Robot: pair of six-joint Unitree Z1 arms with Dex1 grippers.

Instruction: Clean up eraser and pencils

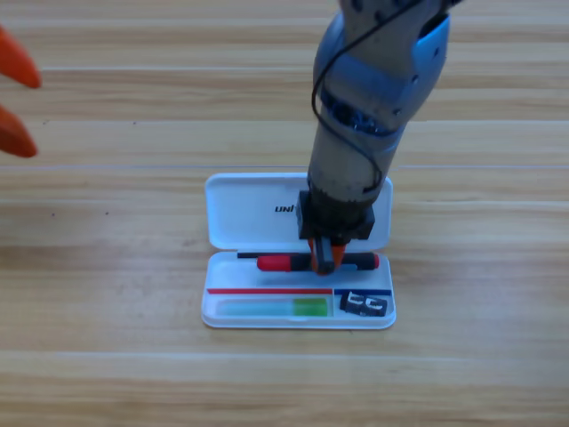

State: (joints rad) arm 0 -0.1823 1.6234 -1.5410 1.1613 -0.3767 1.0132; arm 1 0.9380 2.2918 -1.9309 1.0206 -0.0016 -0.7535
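The white case [258,209] lies open, its lid towards the back and its tray [212,313] towards the front. In the tray's upper slot lies the red-capped pencil [283,263]. My right gripper [325,258] points straight down onto the middle of this pencil and hides it there. Along the tray's front left rests the pale pencil with the green end [276,309]. The dark eraser [364,304] sits in the tray's front right corner. At the left edge my left gripper [34,116] waits open, holding nothing, with only its two orange tips in view.
The right arm [378,80] comes down from the top edge and covers the right part of the case lid. Bare wooden table [107,374] surrounds the case on all sides.
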